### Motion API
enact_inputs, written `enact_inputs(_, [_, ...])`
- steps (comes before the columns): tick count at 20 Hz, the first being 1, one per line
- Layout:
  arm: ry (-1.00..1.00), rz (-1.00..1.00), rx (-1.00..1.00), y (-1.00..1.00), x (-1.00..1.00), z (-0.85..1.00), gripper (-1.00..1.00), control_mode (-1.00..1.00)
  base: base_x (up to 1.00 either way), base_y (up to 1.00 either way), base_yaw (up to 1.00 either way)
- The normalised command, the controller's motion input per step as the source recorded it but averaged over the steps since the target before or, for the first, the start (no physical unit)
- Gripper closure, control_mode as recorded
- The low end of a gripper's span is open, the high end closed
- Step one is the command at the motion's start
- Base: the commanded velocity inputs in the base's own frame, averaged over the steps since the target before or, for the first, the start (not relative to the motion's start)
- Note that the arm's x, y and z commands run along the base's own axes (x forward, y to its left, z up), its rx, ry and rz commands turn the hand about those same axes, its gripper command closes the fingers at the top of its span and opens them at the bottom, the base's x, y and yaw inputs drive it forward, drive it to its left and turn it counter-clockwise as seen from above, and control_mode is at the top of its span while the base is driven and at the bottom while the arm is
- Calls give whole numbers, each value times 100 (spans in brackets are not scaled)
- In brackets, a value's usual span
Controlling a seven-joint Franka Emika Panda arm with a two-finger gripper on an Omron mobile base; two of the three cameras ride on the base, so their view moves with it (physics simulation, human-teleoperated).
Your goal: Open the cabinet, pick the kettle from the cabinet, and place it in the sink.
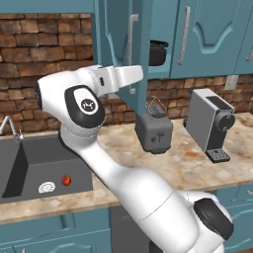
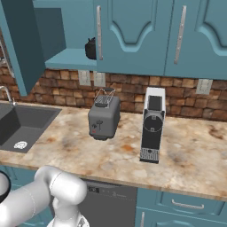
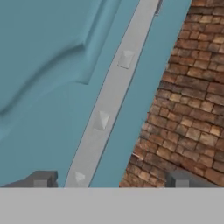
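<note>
Left base view, left to right: a chrome faucet curves over the dark sink at the left end of the desk, with a small white object and a red ball lying on the basin floor near its front wall. The white arm rises across the middle of the frame and reaches up to the swung-open door of the teal wall cabinet. A grey toaster stands near the back edge of the desk, a grey coffee machine to its right. The kettle sits dark on the cabinet shelf, half hidden behind the open door's edge, above the toaster.

Right base view: the open door hangs at the left, the kettle peeking out beside the neighbouring closed door's silver handle.

Hand view: the jaws stand spread, fingertips either side of the door's long silver bar handle without pinching it; brick wall shows at the right. The kettle lies apart from the jaws, back on its shelf.
</note>
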Motion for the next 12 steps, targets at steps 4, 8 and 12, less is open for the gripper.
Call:
enact_inputs(4, [-5,-9,0,3,-27,0,-100,-100,0,0,0])
enact_inputs(8, [-6,-9,0,0,-28,-9,-100,-100,0,0,0])
enact_inputs(12, [-3,-4,12,-6,-30,-5,-100,-100,0,0,0])
